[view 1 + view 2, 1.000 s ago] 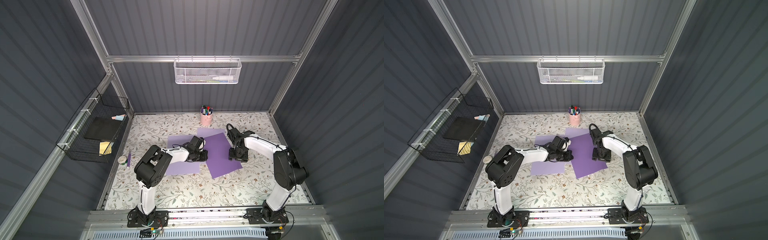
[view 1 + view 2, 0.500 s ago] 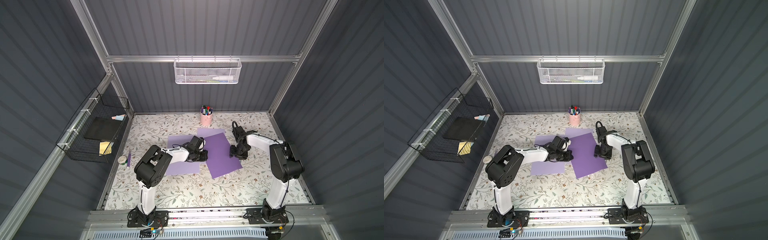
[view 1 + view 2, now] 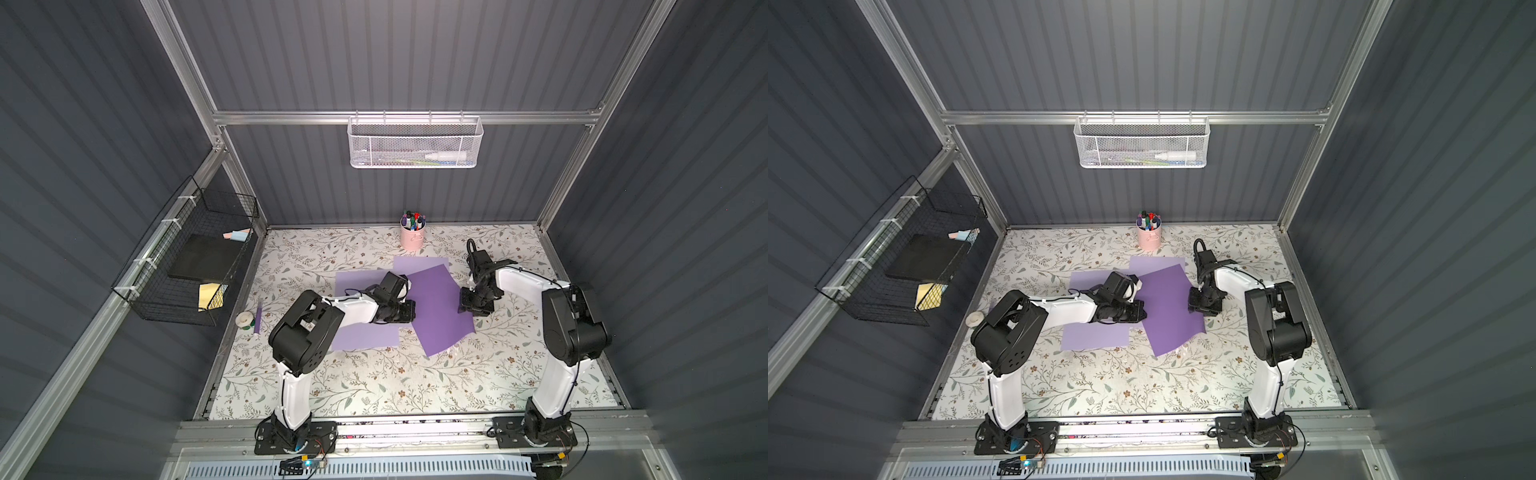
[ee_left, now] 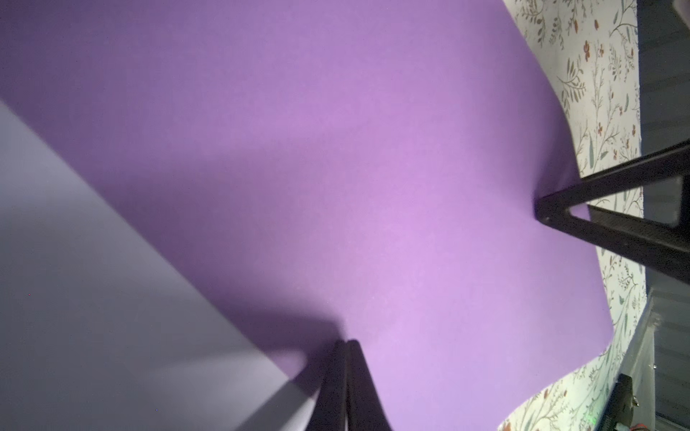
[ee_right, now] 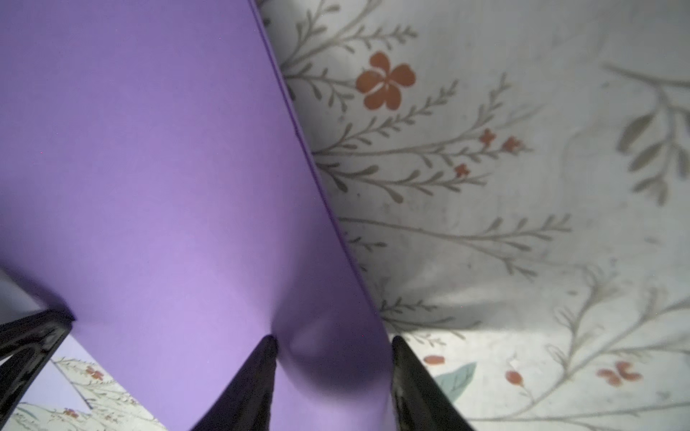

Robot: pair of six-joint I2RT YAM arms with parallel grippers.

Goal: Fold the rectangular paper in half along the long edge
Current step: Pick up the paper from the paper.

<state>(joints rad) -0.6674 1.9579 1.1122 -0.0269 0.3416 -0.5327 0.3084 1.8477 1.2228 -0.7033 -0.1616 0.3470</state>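
A dark purple rectangular paper (image 3: 440, 307) (image 3: 1167, 307) lies tilted in the middle of the floral table, over lighter sheets. My left gripper (image 3: 409, 311) (image 3: 1140, 313) (image 4: 345, 341) is shut, its tips pressed on the paper (image 4: 336, 149) near its left edge. My right gripper (image 3: 465, 303) (image 3: 1194, 305) (image 5: 332, 341) stands open at the paper's right edge. One finger rests on the paper (image 5: 149, 168) and the other on the table just past the edge. The paper bulges up between them.
Two lavender sheets (image 3: 365, 336) (image 3: 419, 264) lie under the purple paper. A pink cup of markers (image 3: 412, 237) stands at the back. A tape roll (image 3: 245, 319) lies at the left edge. A black wire basket (image 3: 187, 270) and a white mesh basket (image 3: 415, 143) hang on the walls.
My right wrist has swung a little to the right while its tips stayed at the paper's right edge, and its jaws have narrowed. The left arm has not moved.
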